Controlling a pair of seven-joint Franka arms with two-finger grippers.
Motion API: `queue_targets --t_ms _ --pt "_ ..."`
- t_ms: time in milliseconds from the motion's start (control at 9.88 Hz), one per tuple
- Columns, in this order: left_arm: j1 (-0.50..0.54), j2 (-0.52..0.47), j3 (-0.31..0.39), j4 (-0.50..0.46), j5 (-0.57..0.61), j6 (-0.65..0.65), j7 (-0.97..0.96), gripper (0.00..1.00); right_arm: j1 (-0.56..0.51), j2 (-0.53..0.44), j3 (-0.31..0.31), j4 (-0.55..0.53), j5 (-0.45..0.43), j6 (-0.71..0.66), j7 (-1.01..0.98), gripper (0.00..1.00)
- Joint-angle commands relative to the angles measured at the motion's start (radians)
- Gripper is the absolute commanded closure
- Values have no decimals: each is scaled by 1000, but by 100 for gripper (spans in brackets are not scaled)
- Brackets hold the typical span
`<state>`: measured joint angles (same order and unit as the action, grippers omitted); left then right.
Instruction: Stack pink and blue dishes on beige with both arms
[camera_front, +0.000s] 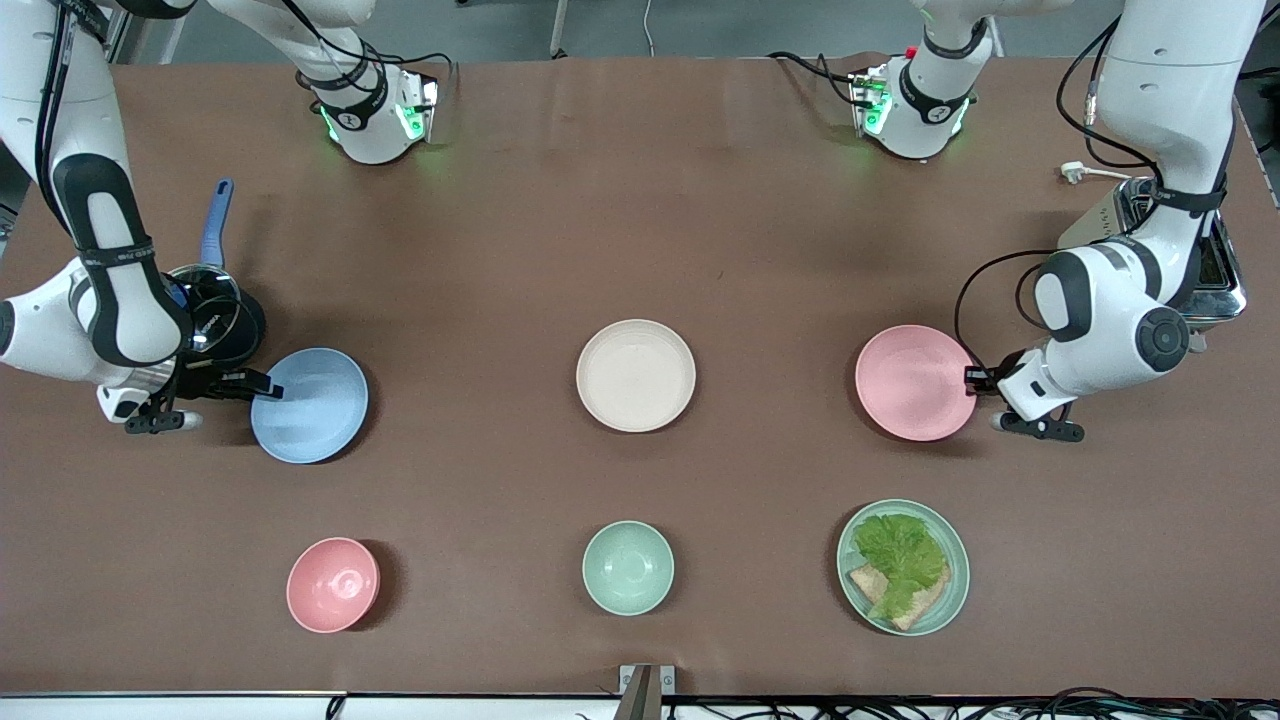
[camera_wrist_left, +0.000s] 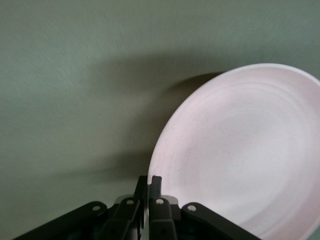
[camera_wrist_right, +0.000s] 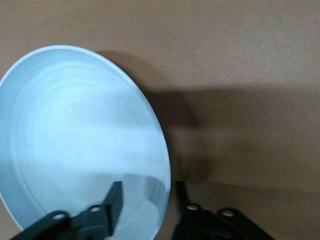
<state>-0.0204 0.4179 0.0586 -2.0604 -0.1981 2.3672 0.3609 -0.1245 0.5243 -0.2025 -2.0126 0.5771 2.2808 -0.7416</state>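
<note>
Left gripper (camera_front: 972, 378) clenched on the rim of the pale pink round matte plate (camera_front: 914, 382), at its 3 o'clock edge in the front view. Right gripper (camera_front: 262, 384) straddles the pale blue round matte plate (camera_front: 310, 404) at 9 o'clock, fingers (camera_wrist_right: 114, 200) not yet closed on the rim. Cream-beige round plate (camera_front: 636, 375) lies between them, about equally near to both arms.

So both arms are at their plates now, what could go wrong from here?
1. The left gripper pinches only the thin rim of the pink plate; lifted, the plate may tilt or slip out.
2. The right gripper straddles the blue plate's rim with a gap showing; lifting too early could leave the plate on the table.
3. Both plates go to the one beige plate between them, so the arms could collide over it.
</note>
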Motion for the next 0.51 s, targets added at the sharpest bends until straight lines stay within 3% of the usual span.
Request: queue_targets --t_ms 0,101,304,405 --pt "-6 -83 -53 11 -18 -82 0 100 -3 -3 -1 -8 38 16 -24 92" --pt "-1 -118 -122 20 -20 -129 -43 100 0 -4 -3 12 37 6 2 99" --pt "-4 -125 -291 20 -20 -126 -237 99 17 -6 -46 153 8 -212 104 99" --pt "-9 -107 -368 25 -18 -114 -364 99 25 -6 -58 242 -82 -316 198 99"
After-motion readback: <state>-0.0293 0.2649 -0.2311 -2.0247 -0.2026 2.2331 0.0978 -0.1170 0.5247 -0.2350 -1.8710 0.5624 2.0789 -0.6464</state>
